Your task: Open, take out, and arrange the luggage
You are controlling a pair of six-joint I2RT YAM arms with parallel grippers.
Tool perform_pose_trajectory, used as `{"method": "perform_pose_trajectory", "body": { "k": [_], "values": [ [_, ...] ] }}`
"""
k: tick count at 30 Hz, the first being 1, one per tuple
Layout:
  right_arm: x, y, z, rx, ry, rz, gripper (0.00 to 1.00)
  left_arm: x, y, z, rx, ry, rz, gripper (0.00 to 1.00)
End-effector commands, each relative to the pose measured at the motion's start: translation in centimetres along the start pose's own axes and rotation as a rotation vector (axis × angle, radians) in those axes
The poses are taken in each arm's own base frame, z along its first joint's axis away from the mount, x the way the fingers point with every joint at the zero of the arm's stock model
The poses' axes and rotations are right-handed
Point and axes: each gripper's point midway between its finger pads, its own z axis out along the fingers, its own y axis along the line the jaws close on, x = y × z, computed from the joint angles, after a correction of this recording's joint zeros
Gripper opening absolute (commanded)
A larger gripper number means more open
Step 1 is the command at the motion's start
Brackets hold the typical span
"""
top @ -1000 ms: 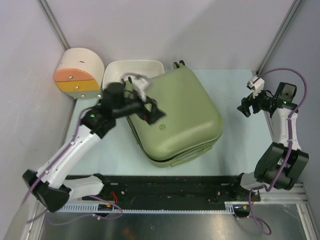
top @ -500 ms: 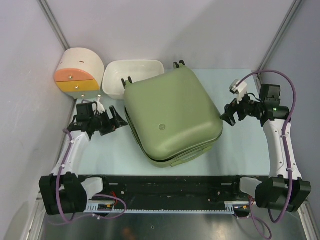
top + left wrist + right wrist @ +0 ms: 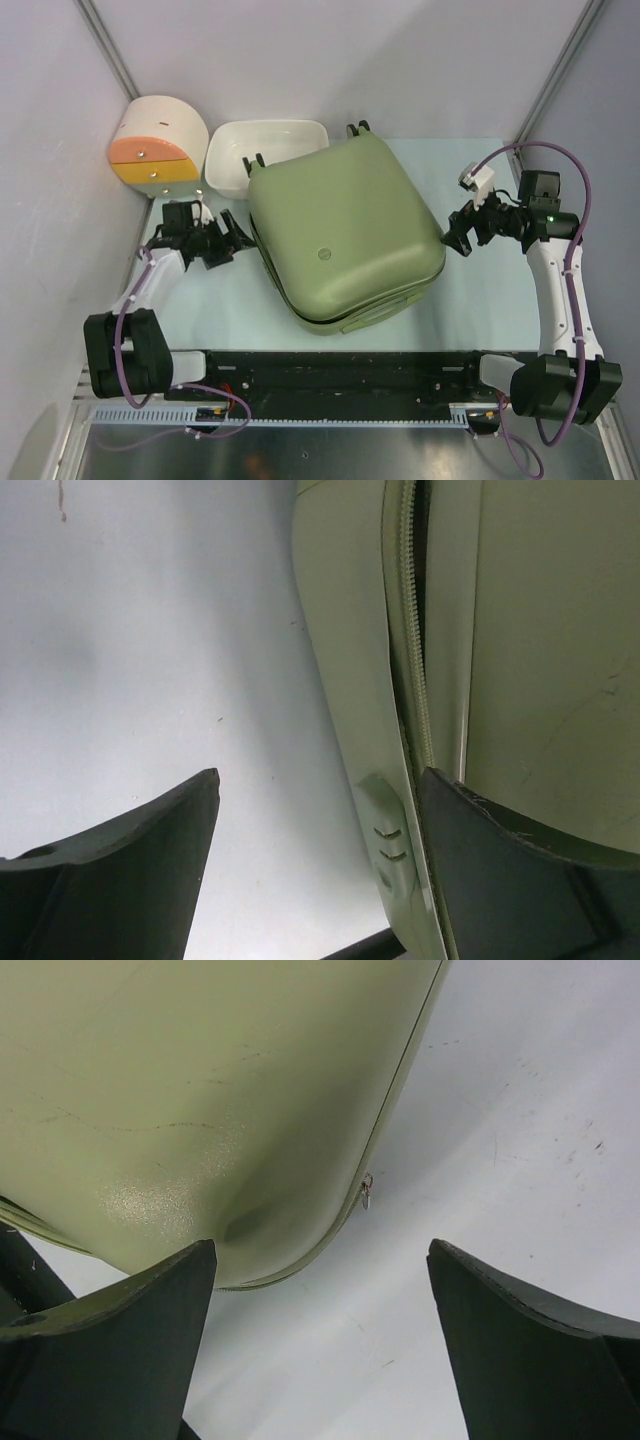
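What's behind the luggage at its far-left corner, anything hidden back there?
A white tub sits behind the luggage, beside the round drawer box. The luggage's far corner overlaps the tub's near right part, so whatever lies in that part is covered.

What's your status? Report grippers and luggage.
Both open: left gripper at luggage left edge, right gripper at its right corner. Luggage flat, lid down. White tub crowds its far-left corner.

Your cell: pale mint tabletop, scuffed where wrist views show it close. Plain grey-lilac walls on three sides of you. Aluminium posts at both back corners. Black rail along near edge, brushed metal sheet below. Light soft, even.
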Motion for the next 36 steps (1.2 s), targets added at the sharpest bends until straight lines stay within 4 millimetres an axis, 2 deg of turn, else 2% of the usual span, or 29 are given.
{"method": "perform_pose_trajectory", "body": {
  "k": [1, 7, 9, 12, 15, 19, 22, 26, 27, 28, 33, 36],
  "values": [
    [-0.5, 0.1, -0.4, 0.010, -0.009, -0.008, 0.92, -1.2, -1.2, 0.6, 0.034, -0.039, 0.028, 0.86],
    [-0.2, 0.2, -0.3, 0.008, 0.000, -0.002, 0.93, -1.4, -1.7, 1.2, 0.042, -0.047, 0.034, 0.86],
    [-0.2, 0.2, -0.3, 0.006, -0.003, -0.001, 0.93, -1.4, -1.1, 1.5, 0.018, -0.048, 0.033, 0.86],
    [-0.3, 0.2, -0.2, 0.007, -0.006, 0.000, 0.93, -0.9, 1.0, 2.4, -0.070, -0.042, 0.011, 0.85],
    [-0.2, 0.0, -0.3, 0.015, 0.000, -0.006, 0.93, 0.3, 1.2, 3.0, -0.066, -0.004, 0.017, 0.84],
    [0.4, 0.3, -0.4, 0.011, 0.015, -0.011, 0.93, -0.4, -0.7, 2.2, 0.010, -0.016, 0.046, 0.85],
    [0.6, 0.6, -0.5, 0.009, 0.018, -0.022, 0.94, -1.2, -2.7, 0.4, 0.067, -0.071, 0.083, 0.86],
    [0.8, 0.6, -0.4, 0.007, 0.021, -0.025, 0.94, -1.6, -3.4, -0.9, 0.057, -0.110, 0.104, 0.87],
    [0.8, 0.6, -0.3, 0.007, 0.018, -0.025, 0.94, -1.8, -2.7, -0.7, 0.013, -0.123, 0.107, 0.87],
    [0.8, 0.6, -0.3, 0.006, 0.017, -0.022, 0.94, -1.1, -3.0, -0.2, 0.007, -0.099, 0.124, 0.87],
    [0.6, 0.6, -0.5, 0.015, 0.008, -0.029, 0.94, 0.9, 0.2, 2.3, -0.098, -0.004, 0.062, 0.85],
    [0.8, 0.6, -0.7, 0.025, 0.019, -0.038, 0.94, 1.4, 1.5, 2.8, -0.148, 0.012, 0.061, 0.84]
  ]
}}
